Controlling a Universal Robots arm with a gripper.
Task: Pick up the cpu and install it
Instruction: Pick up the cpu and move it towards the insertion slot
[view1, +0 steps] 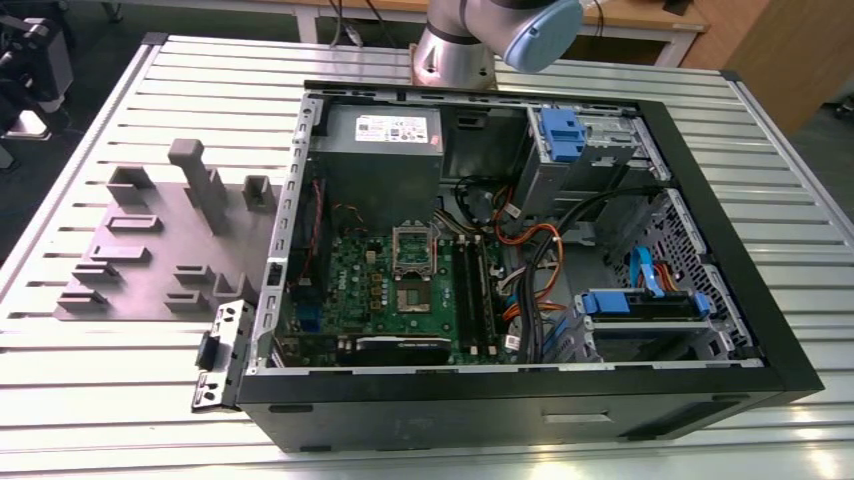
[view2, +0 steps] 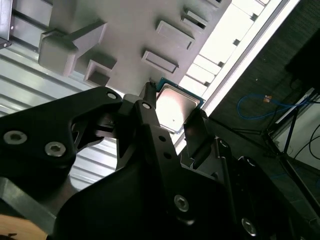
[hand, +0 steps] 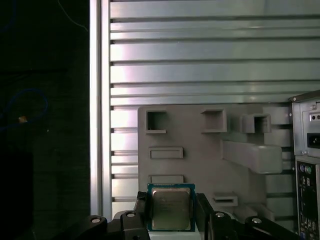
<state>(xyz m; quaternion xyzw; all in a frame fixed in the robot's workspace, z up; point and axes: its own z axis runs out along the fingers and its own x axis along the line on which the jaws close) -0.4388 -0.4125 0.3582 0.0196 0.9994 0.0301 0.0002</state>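
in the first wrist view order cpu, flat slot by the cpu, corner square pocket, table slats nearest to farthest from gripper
1. cpu, held in the gripper
2. flat slot, just beyond the cpu
3. square pocket, at the grey plate's far corner
4. table slats, past the plate

I count one cpu (hand: 171, 205), between the two fingers (hand: 141, 212) of the one claw (hand: 171, 210). Beyond the claw are one grey fixture plate (hand: 200, 160), one slatted table (hand: 200, 65) and one open computer case (view1: 467, 410).
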